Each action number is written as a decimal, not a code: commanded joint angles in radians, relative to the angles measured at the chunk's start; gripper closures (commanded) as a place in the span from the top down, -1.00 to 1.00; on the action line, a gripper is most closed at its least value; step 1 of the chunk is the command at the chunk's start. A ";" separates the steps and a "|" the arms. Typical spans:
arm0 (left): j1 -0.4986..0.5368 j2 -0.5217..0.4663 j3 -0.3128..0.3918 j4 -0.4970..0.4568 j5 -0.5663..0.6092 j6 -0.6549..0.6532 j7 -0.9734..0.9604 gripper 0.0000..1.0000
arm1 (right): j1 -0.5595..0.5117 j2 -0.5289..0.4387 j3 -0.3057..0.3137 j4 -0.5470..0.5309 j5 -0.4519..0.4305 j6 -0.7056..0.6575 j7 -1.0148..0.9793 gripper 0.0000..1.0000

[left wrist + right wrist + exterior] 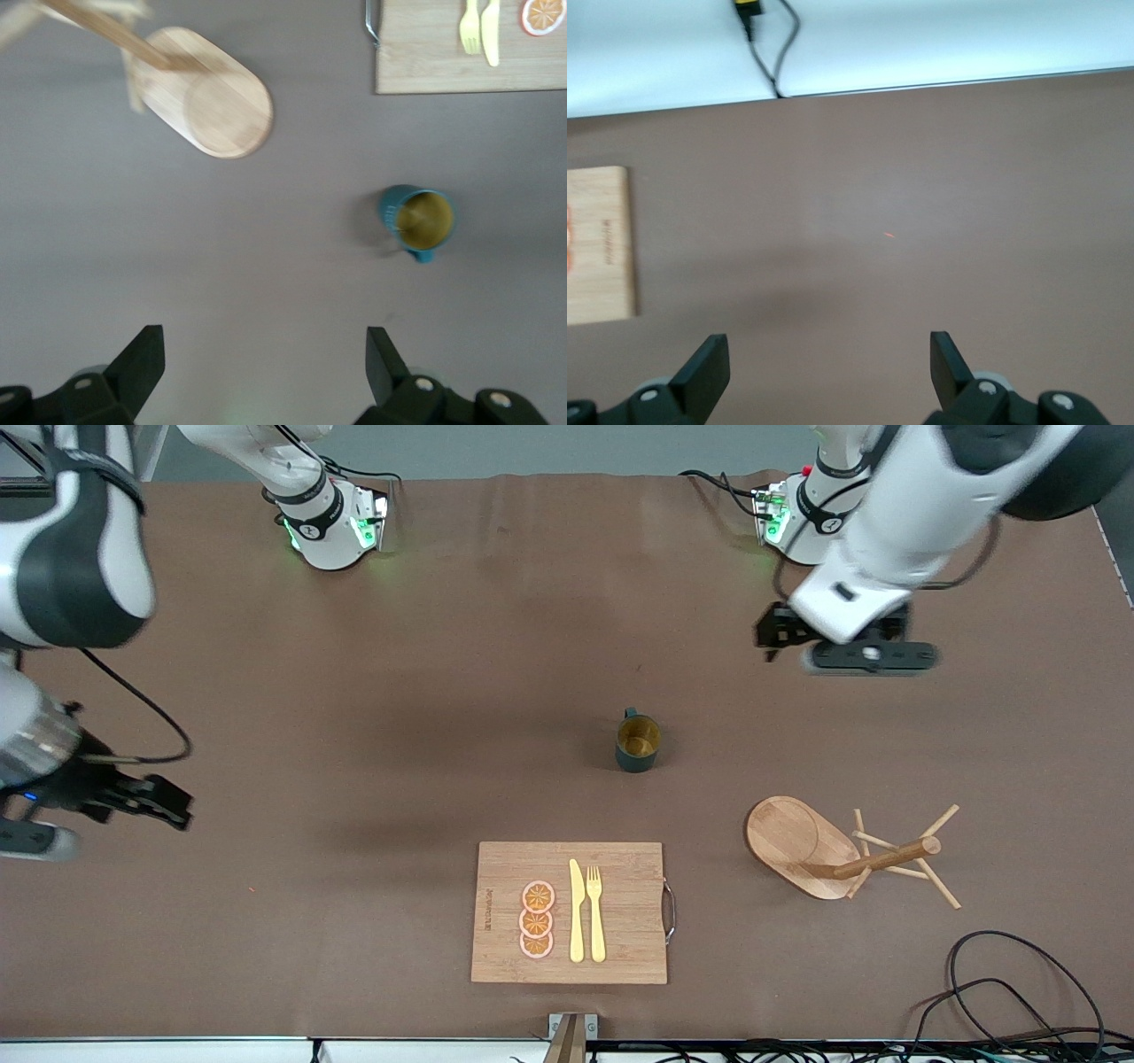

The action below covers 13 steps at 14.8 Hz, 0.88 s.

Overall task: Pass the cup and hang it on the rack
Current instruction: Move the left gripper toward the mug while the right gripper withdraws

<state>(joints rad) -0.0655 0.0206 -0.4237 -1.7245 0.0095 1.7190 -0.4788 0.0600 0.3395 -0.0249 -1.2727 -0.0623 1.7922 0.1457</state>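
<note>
**Cup upright on the table, both grippers spread and empty**

While the cup [637,743] stands upright on the brown table [425,717], farther from the front camera than the cutting board [570,912], the rack [846,854] stands beside that board toward the left arm's end. The left gripper [262,365] hangs over bare table near the cup, fingers wide apart and empty. The right gripper [829,365] waits over bare table toward the right arm's end, equally wide.

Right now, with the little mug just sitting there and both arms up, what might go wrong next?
The cup is small and stands upright in the open, so the open left claw could nudge or tip it instead of gripping it.

The rack has thin pegs; hooking the cup's small handle onto one looks fiddly, and a bump might shift the rack.

The open right claw waits over bare table at the right arm's end, so a handover would need careful alignment.
</note>
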 commanded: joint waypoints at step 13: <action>-0.091 0.143 -0.273 -0.288 0.361 0.356 -0.766 1.00 | -0.088 -0.390 0.026 -0.312 0.002 -0.118 -0.041 1.00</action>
<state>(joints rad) -0.1373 0.1291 -0.6926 -2.0207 0.3038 2.0676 -1.1639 -0.0125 -0.0259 -0.0209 -1.5912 -0.0613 1.7197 0.1026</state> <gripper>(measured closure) 0.000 0.000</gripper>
